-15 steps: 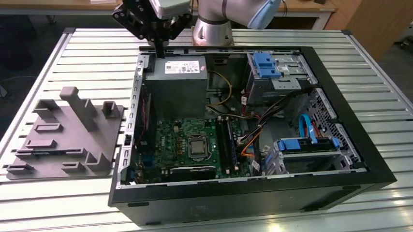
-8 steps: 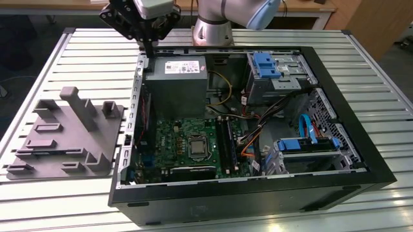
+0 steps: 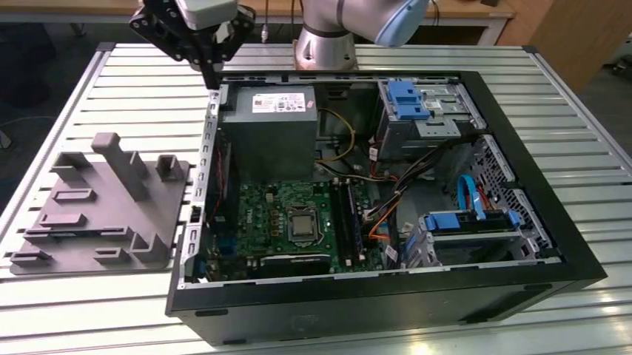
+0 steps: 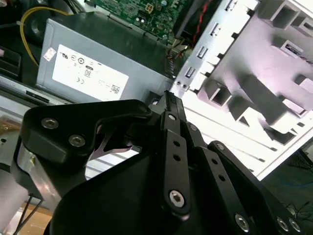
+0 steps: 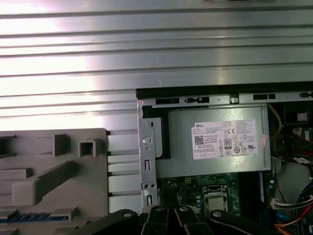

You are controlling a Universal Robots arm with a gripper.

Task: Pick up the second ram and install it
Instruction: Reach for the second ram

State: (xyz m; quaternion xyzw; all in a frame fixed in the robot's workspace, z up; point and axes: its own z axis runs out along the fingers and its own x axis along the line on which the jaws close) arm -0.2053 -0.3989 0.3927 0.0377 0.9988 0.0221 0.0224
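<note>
Over on the exterior view's left sits the grey fixture [image 3: 99,214]. In the first wrist view, a bluish strip in one slot looks like the second ram [image 5: 34,216], not yet lifted. Rightward, the gripper [image 3: 212,78] hangs over the computer case [image 3: 553,244] corner, fingers pressed together, empty. Pickup and install both remain, I'd judge.
</note>
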